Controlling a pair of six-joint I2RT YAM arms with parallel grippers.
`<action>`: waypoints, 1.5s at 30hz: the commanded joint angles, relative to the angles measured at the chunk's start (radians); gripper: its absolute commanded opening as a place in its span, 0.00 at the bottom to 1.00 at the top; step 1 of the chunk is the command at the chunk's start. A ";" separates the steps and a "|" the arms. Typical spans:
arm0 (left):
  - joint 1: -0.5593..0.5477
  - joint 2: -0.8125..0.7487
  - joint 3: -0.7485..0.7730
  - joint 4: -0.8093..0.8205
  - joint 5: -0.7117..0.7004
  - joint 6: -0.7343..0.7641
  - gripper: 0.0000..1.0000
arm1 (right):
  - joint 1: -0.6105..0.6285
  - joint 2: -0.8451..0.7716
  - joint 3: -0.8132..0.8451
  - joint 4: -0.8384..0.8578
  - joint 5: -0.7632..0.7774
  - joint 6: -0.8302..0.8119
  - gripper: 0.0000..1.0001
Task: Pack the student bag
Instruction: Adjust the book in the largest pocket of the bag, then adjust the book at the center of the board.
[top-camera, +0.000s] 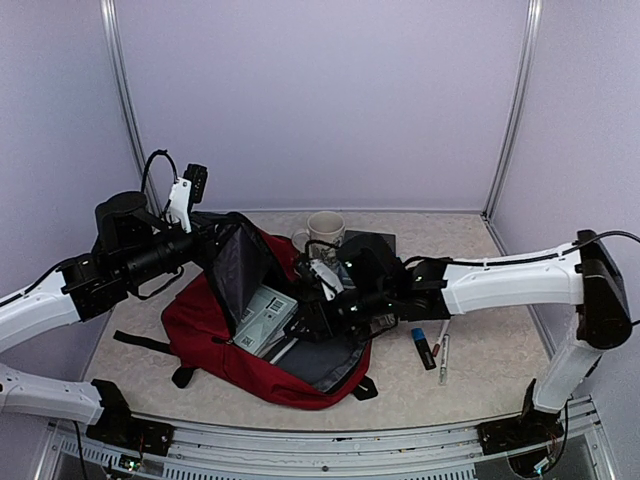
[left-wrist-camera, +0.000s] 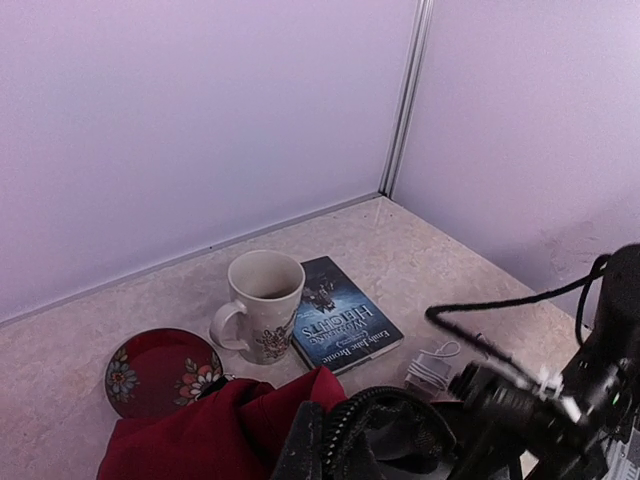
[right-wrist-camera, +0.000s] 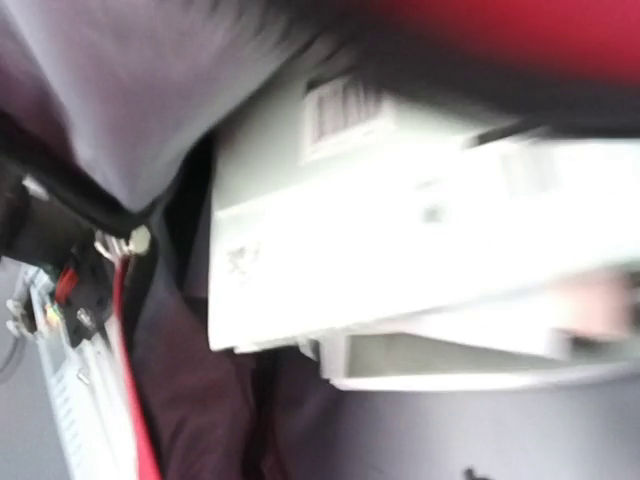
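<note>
The student bag (top-camera: 300, 385), a large dark-red backpack with grey lining, lies open in the middle of the table. My left gripper (top-camera: 212, 236) is shut on the bag's upper flap and holds it raised; the left wrist view shows red fabric (left-wrist-camera: 200, 430) and a zipper along its bottom edge. My right gripper (top-camera: 312, 292) reaches into the bag's mouth beside pale boxes (top-camera: 262, 318) lying inside. The right wrist view is blurred, filled by a pale box with a barcode (right-wrist-camera: 400, 230) against the grey lining. Its fingers do not show there.
Behind the bag stand a cream mug (top-camera: 325, 228) (left-wrist-camera: 262, 300) and a dark book (top-camera: 372, 243) (left-wrist-camera: 340, 325). A red flowered saucer (left-wrist-camera: 160, 372) and a coiled white cable (left-wrist-camera: 430, 370) lie nearby. A blue marker (top-camera: 422, 345) and a pen (top-camera: 443, 358) lie to the right.
</note>
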 joint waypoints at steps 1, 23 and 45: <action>0.027 0.005 0.001 0.029 0.015 -0.015 0.00 | -0.132 -0.223 -0.134 0.093 -0.091 0.011 0.61; 0.030 0.006 -0.006 0.023 -0.013 0.002 0.00 | -0.524 0.342 0.385 -0.585 0.490 -0.090 1.00; 0.060 0.031 -0.003 0.021 -0.009 0.003 0.00 | -0.388 0.550 0.611 -0.542 0.506 -0.255 1.00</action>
